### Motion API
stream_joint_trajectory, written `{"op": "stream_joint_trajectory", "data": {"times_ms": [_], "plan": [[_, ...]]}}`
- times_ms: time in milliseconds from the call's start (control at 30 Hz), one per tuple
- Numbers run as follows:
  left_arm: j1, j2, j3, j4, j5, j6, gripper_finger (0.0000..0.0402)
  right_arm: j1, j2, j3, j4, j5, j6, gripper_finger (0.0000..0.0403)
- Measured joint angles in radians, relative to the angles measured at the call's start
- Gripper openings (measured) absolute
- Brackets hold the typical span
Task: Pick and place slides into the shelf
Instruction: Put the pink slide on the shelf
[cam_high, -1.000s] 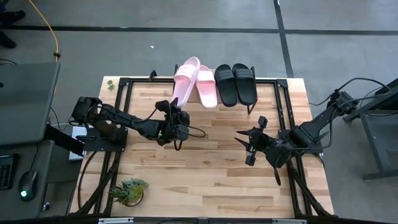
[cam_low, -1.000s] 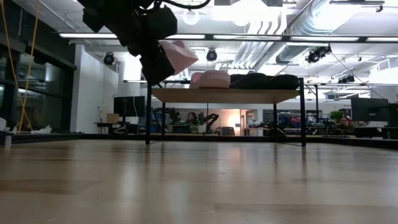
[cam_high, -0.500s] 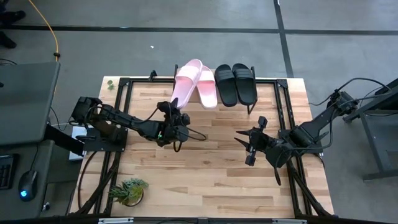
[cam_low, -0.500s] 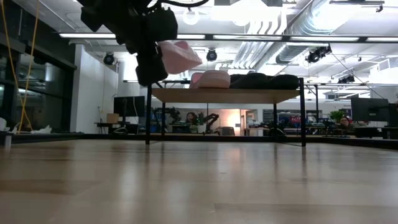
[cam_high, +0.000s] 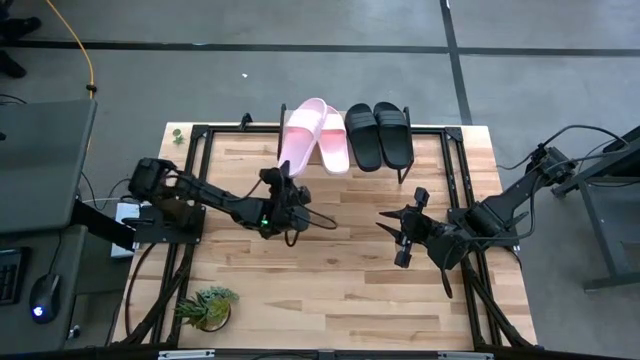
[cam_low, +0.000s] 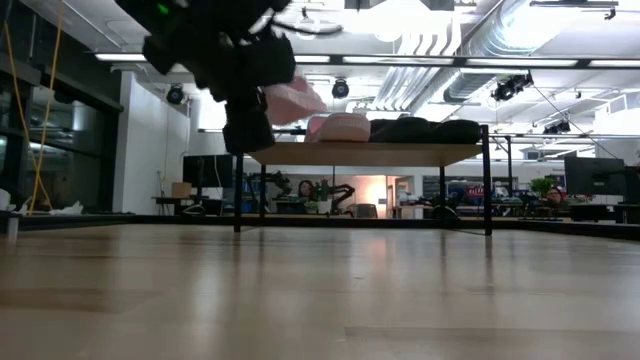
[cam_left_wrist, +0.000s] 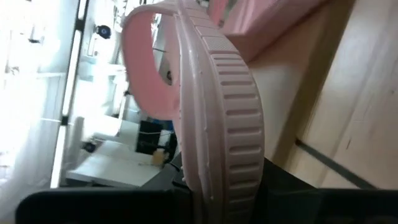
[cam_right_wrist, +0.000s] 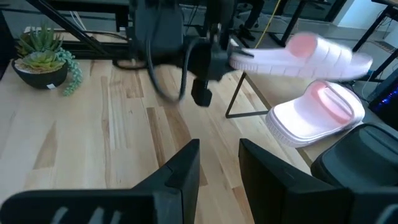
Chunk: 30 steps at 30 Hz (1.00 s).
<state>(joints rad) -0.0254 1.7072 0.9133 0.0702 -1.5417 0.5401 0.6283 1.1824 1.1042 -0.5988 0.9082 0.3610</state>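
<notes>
Left pincer (cam_high: 285, 186) is gripping the second pink slide (cam_high: 300, 128) over the shelf (cam_low: 360, 153)'s left end; three slides apparently resting there; right pincer (cam_high: 392, 239) is waiting, spread.

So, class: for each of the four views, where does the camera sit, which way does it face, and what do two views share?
High: overhead, facing down on table, both arms, left gripper, right gripper.
Low: table height, facing the shelf; left arm overhead.
Left wrist: along the held pink slide.
Right wrist: past its open fingers towards the left arm.
Shared: right wrist and high both show the plant.
</notes>
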Motion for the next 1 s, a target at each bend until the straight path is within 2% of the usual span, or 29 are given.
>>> {"op": "stream_joint_trajectory", "data": {"times_ms": [300, 667, 1000], "plan": [[0.000, 0.173, 0.164, 0.003, -0.039, 0.059, 0.0051, 0.000, 0.000, 0.000, 0.005, -0.005, -0.002, 0.0103], [0.000, 0.164, 0.189, -0.029, -0.026, 0.049, 0.0057, 0.001, 0.000, 0.000, 0.005, -0.043, -0.002, 0.0103], [0.048, 0.164, 0.187, -0.300, -0.032, -0.187, 0.0059, 0.001, 0.000, 0.000, 0.005, -0.043, 0.000, 0.0103]]}}
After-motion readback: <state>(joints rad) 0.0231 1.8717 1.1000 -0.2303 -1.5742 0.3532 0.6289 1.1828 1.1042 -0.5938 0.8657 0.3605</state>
